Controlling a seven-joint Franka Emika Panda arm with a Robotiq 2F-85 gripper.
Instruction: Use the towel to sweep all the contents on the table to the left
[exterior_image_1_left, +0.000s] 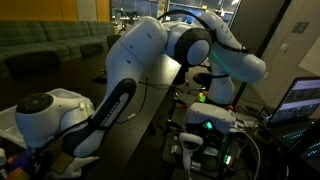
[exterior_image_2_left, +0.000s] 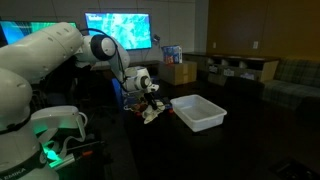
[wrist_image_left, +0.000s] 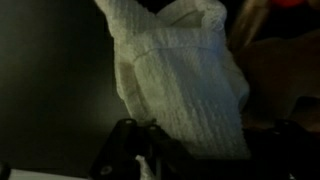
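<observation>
A white bin (exterior_image_2_left: 205, 123) is sitting out in the open. A big screen (exterior_image_2_left: 118, 30) is glowing blue far behind it. A brown box (exterior_image_2_left: 181, 72) is standing at the back. A green couch (exterior_image_1_left: 50, 42) is sitting along the wall.

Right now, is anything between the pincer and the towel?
Nothing visible: in the wrist view the pincer is shut on the towel. In an exterior view the white bin sits beside the contents, apart from the pincer.

The dark table (exterior_image_2_left: 190, 145) holds a white bin (exterior_image_2_left: 198, 112) near clustered contents (exterior_image_2_left: 150, 113).
</observation>
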